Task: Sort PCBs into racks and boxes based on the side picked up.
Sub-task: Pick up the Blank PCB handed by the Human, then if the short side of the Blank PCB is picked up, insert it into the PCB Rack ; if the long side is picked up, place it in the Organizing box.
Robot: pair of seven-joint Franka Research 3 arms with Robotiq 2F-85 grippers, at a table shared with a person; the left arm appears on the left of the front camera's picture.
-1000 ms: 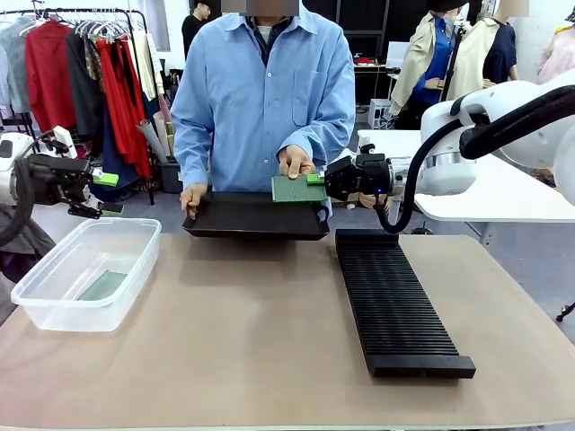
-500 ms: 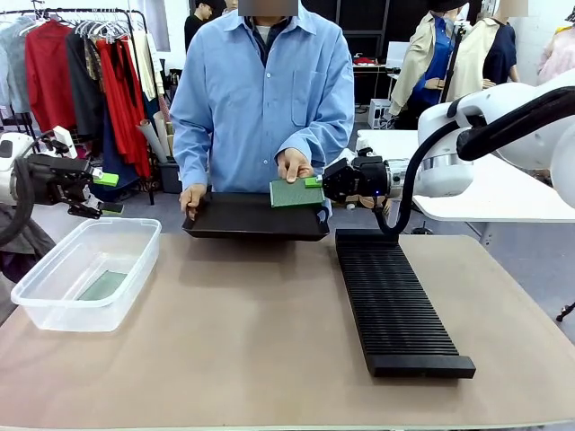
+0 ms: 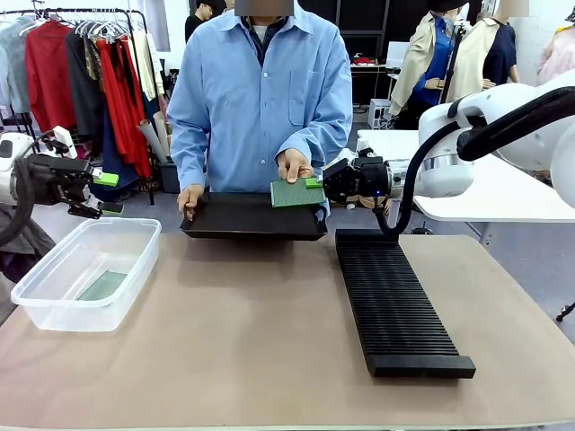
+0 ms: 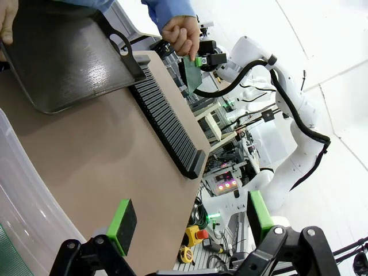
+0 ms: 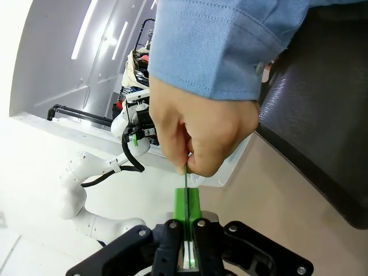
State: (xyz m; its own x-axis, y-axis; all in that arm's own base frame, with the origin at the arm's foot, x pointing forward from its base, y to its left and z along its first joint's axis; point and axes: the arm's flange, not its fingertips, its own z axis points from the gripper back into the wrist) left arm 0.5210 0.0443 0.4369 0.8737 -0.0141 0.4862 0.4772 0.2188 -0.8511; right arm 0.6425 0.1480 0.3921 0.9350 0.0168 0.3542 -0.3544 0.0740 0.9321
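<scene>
My right pincer (image 3: 314,182) clamps the PCB (image 3: 295,193) the person's hand (image 3: 294,165) holds out, far side; my left pincer (image 3: 110,193) gapes wide, empty.

Views: 3.
Front: fixed, robot's side, facing across the table (image 3: 225,341) at the person (image 3: 260,99); mid-distance, whole tabletop.
Left wrist: rolled, along the left gripper (image 4: 190,221), rack (image 4: 167,123) well off.
Right wrist: along the right gripper (image 5: 187,198), very near the person's hand (image 5: 201,132).
Shared by all 3: hand, PCB (image 3: 296,192), black tray (image 3: 256,218).
</scene>
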